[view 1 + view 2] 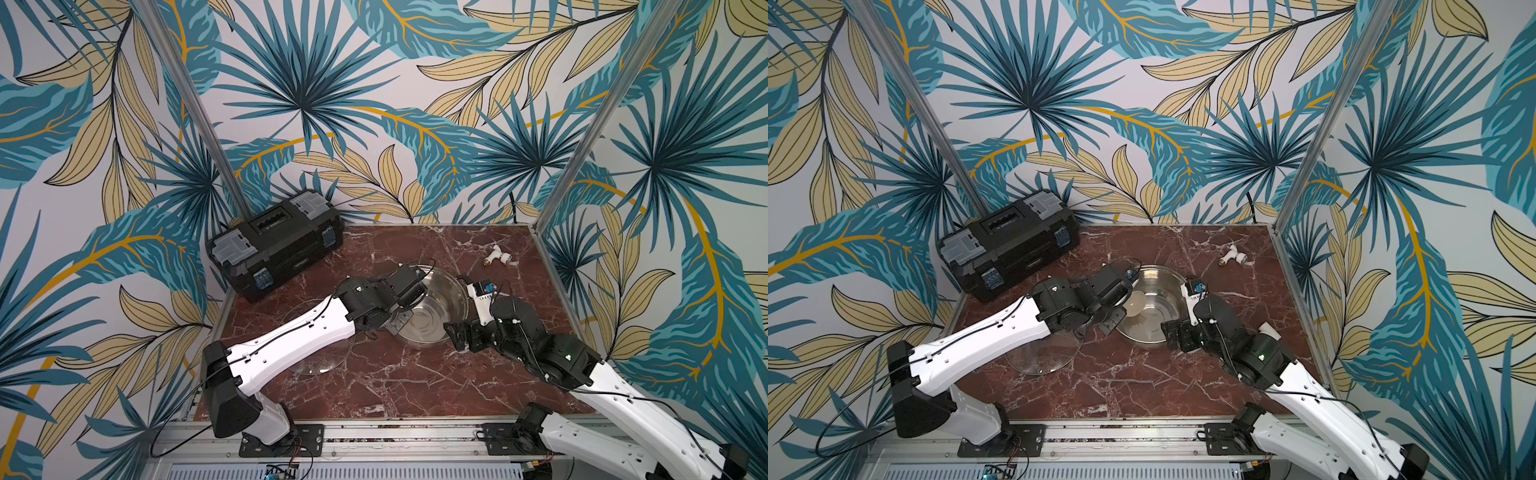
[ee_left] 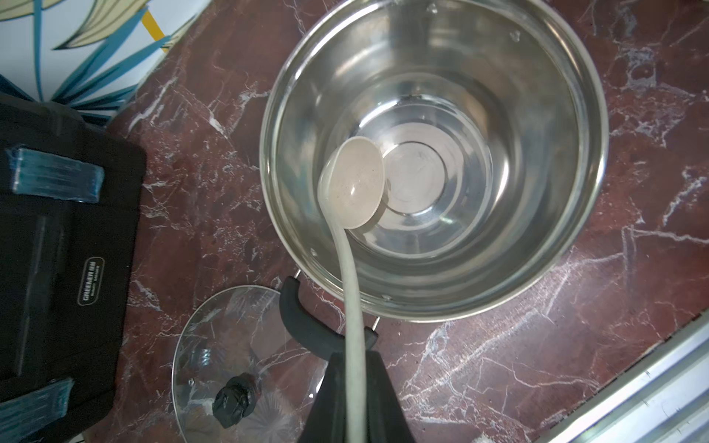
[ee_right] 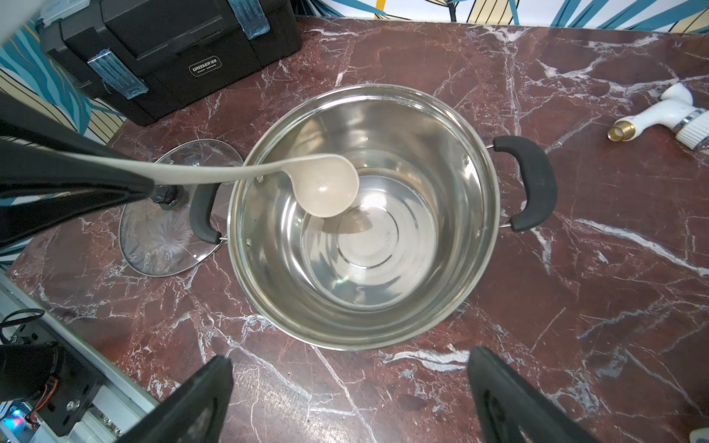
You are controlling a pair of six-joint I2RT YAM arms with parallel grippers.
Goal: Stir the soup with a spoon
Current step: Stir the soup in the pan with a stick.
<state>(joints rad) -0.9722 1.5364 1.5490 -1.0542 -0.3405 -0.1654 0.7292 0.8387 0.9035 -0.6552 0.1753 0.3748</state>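
Left wrist view, left gripper [image 2: 355, 368] pinching ladle [image 2: 355, 184] handle, bowl inside pot [image 2: 537, 115], right gripper [image 3: 351, 356] spread.

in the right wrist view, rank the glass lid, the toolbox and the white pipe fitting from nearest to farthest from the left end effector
1. glass lid: lying just below the left end effector gripping the ladle, beside the pot handle.
2. black toolbox: behind it, robot's left rear.
3. white pipe fitting: farthest, beyond the pot, robot's right rear.

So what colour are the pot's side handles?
The handles are black; the right wrist view shows them best.
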